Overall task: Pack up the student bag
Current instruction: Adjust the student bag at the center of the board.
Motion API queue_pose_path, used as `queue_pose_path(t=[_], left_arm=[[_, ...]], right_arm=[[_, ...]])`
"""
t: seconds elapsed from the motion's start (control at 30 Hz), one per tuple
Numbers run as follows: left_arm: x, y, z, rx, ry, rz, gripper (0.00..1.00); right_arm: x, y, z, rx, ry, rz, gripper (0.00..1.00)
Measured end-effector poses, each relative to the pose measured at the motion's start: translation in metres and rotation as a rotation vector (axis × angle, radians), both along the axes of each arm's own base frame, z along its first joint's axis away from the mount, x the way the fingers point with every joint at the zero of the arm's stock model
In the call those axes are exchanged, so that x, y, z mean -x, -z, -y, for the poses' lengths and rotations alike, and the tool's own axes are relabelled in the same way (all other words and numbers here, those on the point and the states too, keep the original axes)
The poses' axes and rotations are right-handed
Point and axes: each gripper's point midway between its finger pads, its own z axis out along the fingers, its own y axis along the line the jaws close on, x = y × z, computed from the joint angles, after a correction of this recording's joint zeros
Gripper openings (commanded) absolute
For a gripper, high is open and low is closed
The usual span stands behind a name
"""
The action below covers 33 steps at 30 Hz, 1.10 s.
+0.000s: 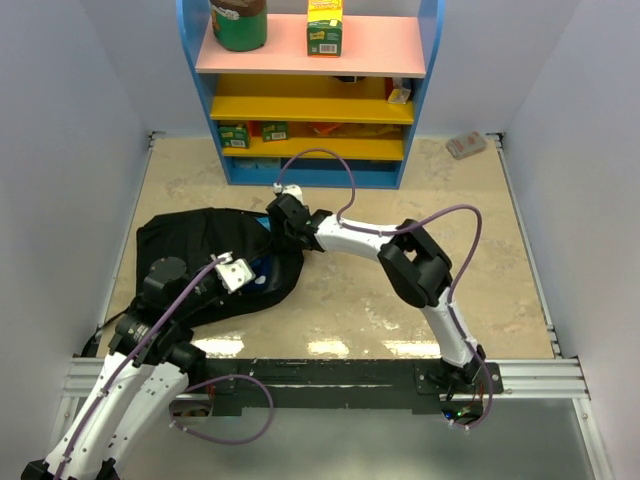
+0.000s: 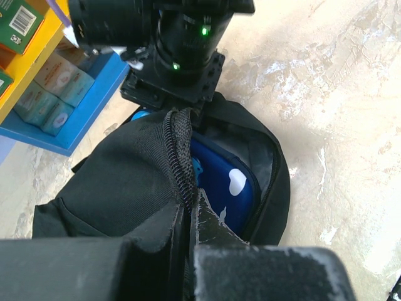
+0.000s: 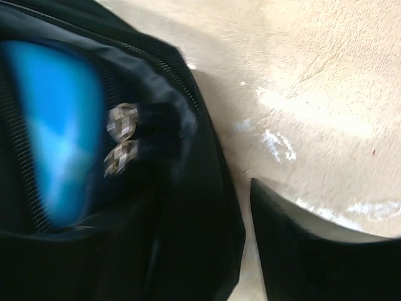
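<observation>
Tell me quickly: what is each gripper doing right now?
Left gripper: shut on the bag at its zipper edge.
Right gripper: at the bag's mouth; open; whether it is closing cannot be told.

You worked in a lab mock-up cell: white panels (image 1: 60, 150) boxed the table (image 1: 450, 230), aluminium rail (image 1: 540, 378) along its near edge.

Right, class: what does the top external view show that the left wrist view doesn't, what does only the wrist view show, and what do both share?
Only the top view: the green jar and yellow-green box on the shelf. Only the left wrist view: the left claw shut on the zipper edge of the student bag, and white shapes on the blue pencil case. Both: the open bag with the case inside, and the shelf.
</observation>
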Motion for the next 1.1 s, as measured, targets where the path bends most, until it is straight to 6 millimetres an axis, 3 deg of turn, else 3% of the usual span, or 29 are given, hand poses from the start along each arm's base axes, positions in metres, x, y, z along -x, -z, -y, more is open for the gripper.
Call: queue_pose_path(t=[0.03, 0.1, 0.13, 0.3, 0.5, 0.57, 0.6, 0.7, 0.8, 0.83, 0.9, 0.97, 1.1], left_arm=[[0.0, 0.0, 0.0, 0.0, 0.0, 0.0, 0.0], [0.0, 0.0, 0.0, -0.001, 0.0, 0.0, 0.0], [0.0, 0.0, 0.0, -0.001, 0.0, -0.001, 0.0], [0.0, 0.001, 0.0, -0.001, 0.001, -0.002, 0.0], [0.003, -0.004, 0.007, 0.022, 0.044, 0.006, 0.0], [0.007, -0.007, 0.013, 0.036, 0.079, 0.007, 0.06], [0.01, -0.01, 0.015, 0.043, 0.098, 0.007, 0.09], [0.021, -0.014, 0.023, 0.056, 0.168, -0.01, 0.27], [0.033, -0.018, 0.029, 0.053, 0.237, -0.025, 0.6], [0.036, -0.021, 0.031, 0.052, 0.258, -0.024, 0.84], [0.042, -0.029, 0.033, 0.061, 0.288, -0.017, 1.0], [0.047, -0.038, 0.036, 0.071, 0.317, -0.012, 1.0], [0.052, -0.063, 0.039, 0.081, 0.357, 0.023, 1.0]], right_arm=[[-0.002, 0.007, 0.001, 0.02, -0.002, -0.004, 0.36], [-0.006, 0.013, 0.002, 0.039, 0.0, 0.002, 0.17], [-0.006, 0.012, 0.002, 0.038, 0.001, 0.004, 0.0], [-0.004, -0.002, 0.014, 0.027, 0.024, 0.036, 0.0], [0.034, -0.058, 0.048, -0.085, 0.06, 0.108, 0.0], [0.06, -0.072, 0.06, -0.137, 0.067, 0.131, 0.12], [0.073, -0.074, 0.065, -0.151, 0.067, 0.139, 0.27], [0.111, -0.056, 0.07, -0.147, 0.063, 0.109, 0.48], [0.145, -0.024, 0.07, -0.115, 0.038, 0.045, 0.6], [0.152, -0.018, 0.072, -0.11, 0.036, 0.028, 0.64], [0.162, -0.015, 0.079, -0.109, 0.04, 0.009, 0.7], [0.163, -0.031, 0.085, -0.138, 0.049, 0.023, 0.71], [0.158, -0.109, 0.093, -0.323, 0.069, 0.121, 0.71]])
